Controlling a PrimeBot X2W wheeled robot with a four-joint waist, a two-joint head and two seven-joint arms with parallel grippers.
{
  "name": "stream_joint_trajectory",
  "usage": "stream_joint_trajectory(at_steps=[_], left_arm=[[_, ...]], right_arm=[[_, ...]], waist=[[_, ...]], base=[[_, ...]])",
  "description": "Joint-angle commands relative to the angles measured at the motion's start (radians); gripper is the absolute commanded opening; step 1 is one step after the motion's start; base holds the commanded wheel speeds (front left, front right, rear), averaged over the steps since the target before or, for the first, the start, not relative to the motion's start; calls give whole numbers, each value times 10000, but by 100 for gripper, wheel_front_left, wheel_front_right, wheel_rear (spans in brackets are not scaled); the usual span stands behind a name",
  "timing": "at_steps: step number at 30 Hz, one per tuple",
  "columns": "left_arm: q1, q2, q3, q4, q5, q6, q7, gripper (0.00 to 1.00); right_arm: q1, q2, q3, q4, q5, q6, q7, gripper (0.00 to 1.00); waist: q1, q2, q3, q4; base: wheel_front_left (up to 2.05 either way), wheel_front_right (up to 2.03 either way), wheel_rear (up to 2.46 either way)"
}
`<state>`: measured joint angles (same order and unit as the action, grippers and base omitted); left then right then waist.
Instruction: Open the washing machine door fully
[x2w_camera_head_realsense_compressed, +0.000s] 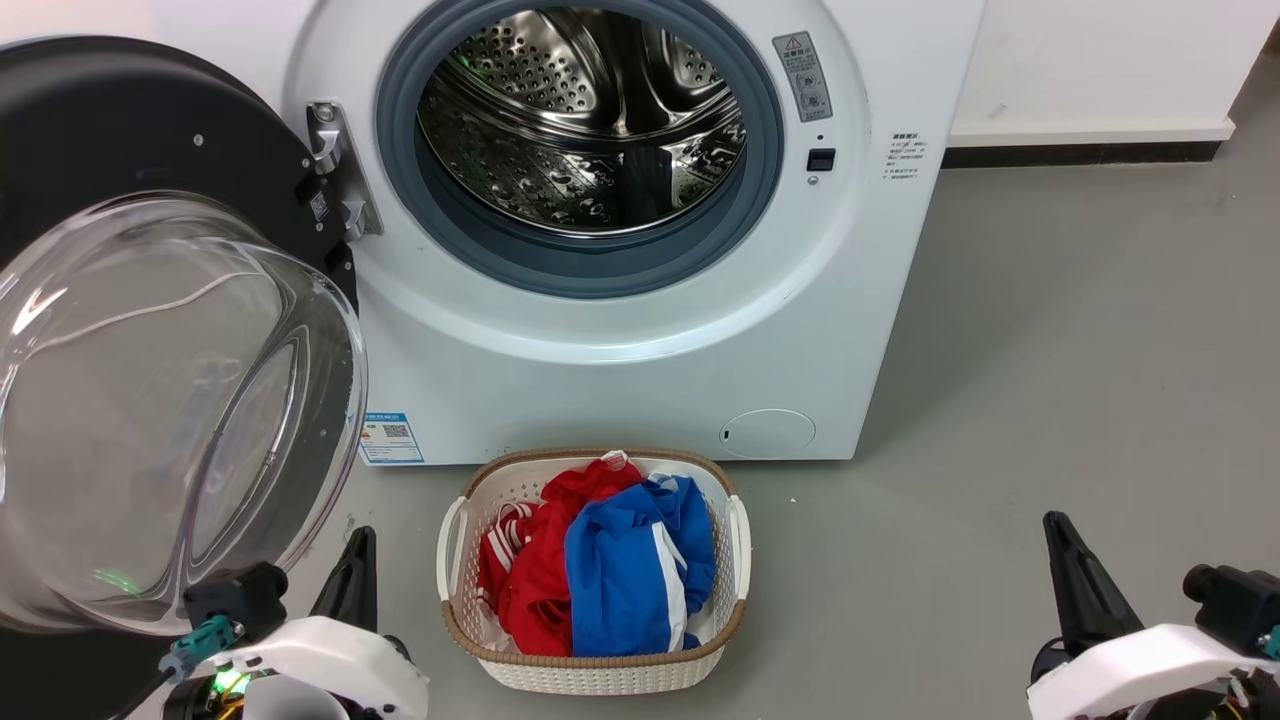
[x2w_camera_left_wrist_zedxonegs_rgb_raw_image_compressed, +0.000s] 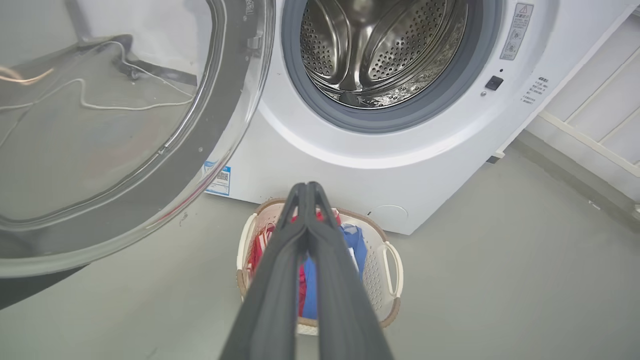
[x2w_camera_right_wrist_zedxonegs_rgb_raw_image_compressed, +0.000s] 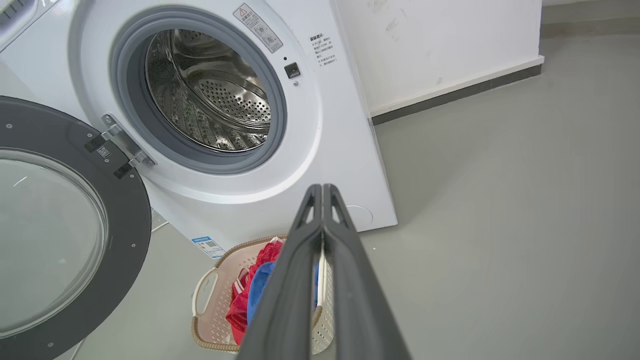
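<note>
- Washing machine door (x2w_camera_head_realsense_compressed: 170, 400): stood wide; likely heavy, rigid, glass slick; your hold was the black rim (x2w_camera_head_realsense_compressed: 120, 110).
- Left pincer (x2w_camera_left_wrist_zedxonegs_rgb_raw_image_compressed: 306, 186), right pincer (x2w_camera_right_wrist_zedxonegs_rgb_raw_image_compressed: 322, 186): both pressed together, empty.

The washing machine (x2w_camera_head_realsense_compressed: 620, 380) is being viewed from close above its front by the head camera and from lower by both wrist cameras; the basket (x2w_camera_head_realsense_compressed: 600, 680) before it is being shared.

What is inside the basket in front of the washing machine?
A red garment with white stripes and a blue garment with a white stripe; anything beneath them is covered.
</note>
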<state>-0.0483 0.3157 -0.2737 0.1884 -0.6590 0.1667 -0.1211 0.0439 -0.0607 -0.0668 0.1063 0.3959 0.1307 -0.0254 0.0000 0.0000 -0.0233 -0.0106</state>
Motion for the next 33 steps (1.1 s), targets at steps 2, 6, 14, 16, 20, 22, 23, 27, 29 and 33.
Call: stream_joint_trajectory(at_steps=[2,6,14,16,20,22,23,27,29,33], left_arm=[[-306,-56,281,-80,-515,-179,110,0],[-339,-205,489,-27,-1057,-348,235,0],[-391,-479,878,67,-2066,-663,478,0],[-403,-546,970,83,-2306,-741,532,0],[-425,-671,1154,103,-2769,-882,641,0],[-435,-733,1240,113,-2992,-951,694,0],[-440,-766,1282,118,-3102,-989,722,0],[-451,-889,1452,141,-3532,-1117,824,0],[-458,-942,1534,153,-3736,-1185,877,0],[-477,-1058,1693,177,-4142,-1311,978,0]], right_arm=[[-362,-5,-40,-68,668,0,59,0],[-431,2,-61,12,1352,0,133,0],[-575,14,-106,167,2625,0,275,0],[-607,17,-118,205,2930,0,314,0],[-666,22,-140,277,3514,0,380,0],[-695,25,-151,311,3794,0,419,0],[-713,27,-156,331,3933,0,432,0],[-783,32,-178,395,4474,0,498,0],[-807,35,-189,429,4742,0,524,0],[-863,40,-210,495,5249,0,591,0]], waist=[[0,0,6,3],[0,0,16,7],[0,0,34,14],[0,0,39,16],[0,0,49,20],[0,0,54,22],[0,0,56,23],[0,0,66,27],[0,0,71,29],[0,0,80,33]], base=[[0,0,0],[0,0,0],[0,0,0],[0,0,0],[0,0,0],[0,0,0],[0,0,0],[0,0,0],[0,0,0],[0,0,0]])
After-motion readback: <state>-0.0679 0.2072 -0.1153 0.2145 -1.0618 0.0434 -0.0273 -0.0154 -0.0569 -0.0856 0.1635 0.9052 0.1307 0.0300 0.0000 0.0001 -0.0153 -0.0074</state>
